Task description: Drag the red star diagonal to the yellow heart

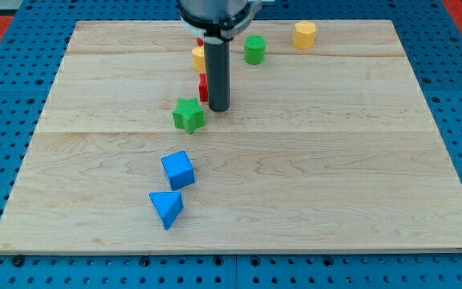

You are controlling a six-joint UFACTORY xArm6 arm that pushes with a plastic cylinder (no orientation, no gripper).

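My tip (219,109) rests on the board just right of a red block (203,87), which shows only as a sliver at the rod's left side; its shape cannot be made out. A yellow block (198,58), mostly hidden by the rod, sits just above the red one; its shape is unclear. A second small red patch (200,40) shows above the yellow block, under the arm. A green star (188,115) lies just below and left of my tip.
A green cylinder (254,50) stands right of the rod near the view's top. A yellow block (304,34) sits further right at the top. A blue cube (178,169) and a blue triangle (167,208) lie lower left. The wooden board (335,177) sits on a blue pegboard.
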